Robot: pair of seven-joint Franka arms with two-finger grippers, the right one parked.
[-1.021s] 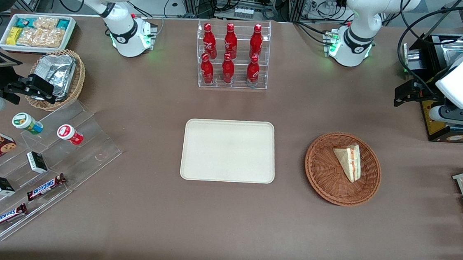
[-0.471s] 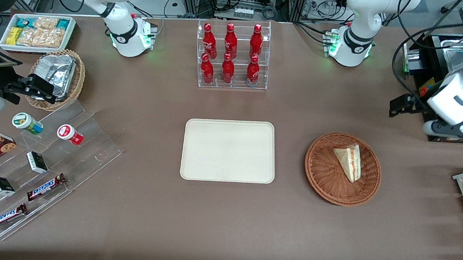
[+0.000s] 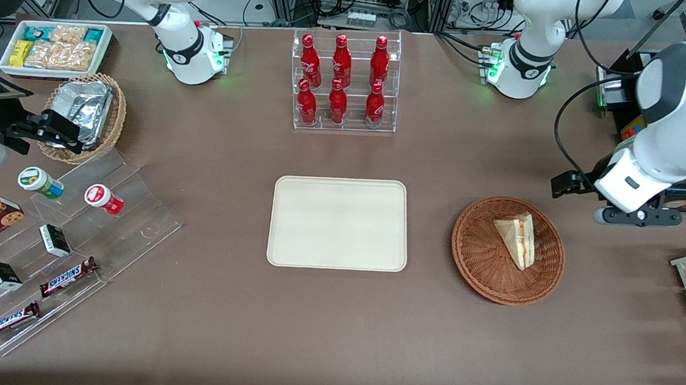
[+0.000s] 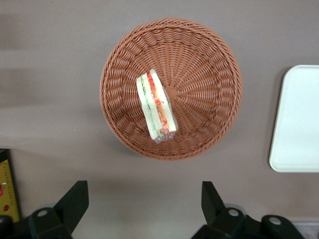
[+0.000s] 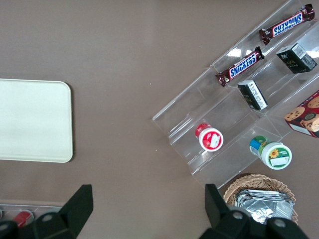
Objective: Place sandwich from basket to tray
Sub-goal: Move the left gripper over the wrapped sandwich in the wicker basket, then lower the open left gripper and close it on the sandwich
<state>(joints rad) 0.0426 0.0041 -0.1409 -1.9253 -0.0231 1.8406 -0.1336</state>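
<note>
The gripper (image 4: 142, 201) hangs above the desk (image 3: 212, 145) just beside the basket (image 3: 484, 268), jaws spread wide, holding nothing. The sandwich (image 3: 517, 239) lies in the basket, well apart from the tray (image 3: 339, 223).

Gripper (image 4: 142, 199): only finger (image 4: 75, 198) tips visible in wrist view, body cut by frame edge. Tray (image 4: 298, 119) cut by same view's edge. Front view: gripper visible at end of own arm.

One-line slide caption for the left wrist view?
Open gripper hovers beside basket holding sandwich; tray nearby.
</note>
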